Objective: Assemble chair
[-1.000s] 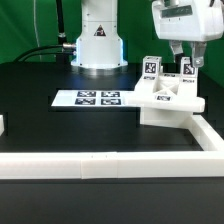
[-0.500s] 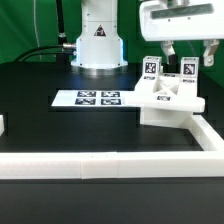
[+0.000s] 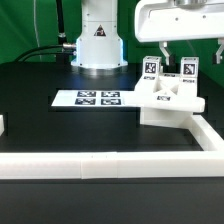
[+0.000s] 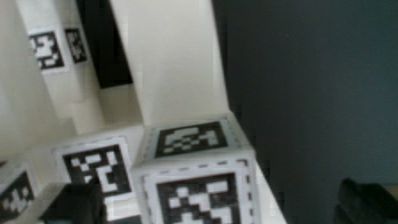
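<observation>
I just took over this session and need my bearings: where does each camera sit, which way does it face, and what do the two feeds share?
Exterior view: off the arm, low across the black table, facing the robot base; it sees the marker board, the border rail and the chair, with the pincer above it.
Wrist view: on the wrist, close above the chair's tagged posts; a dark fingertip shows at the edge.
Shared: the chair's tagged posts.
</observation>
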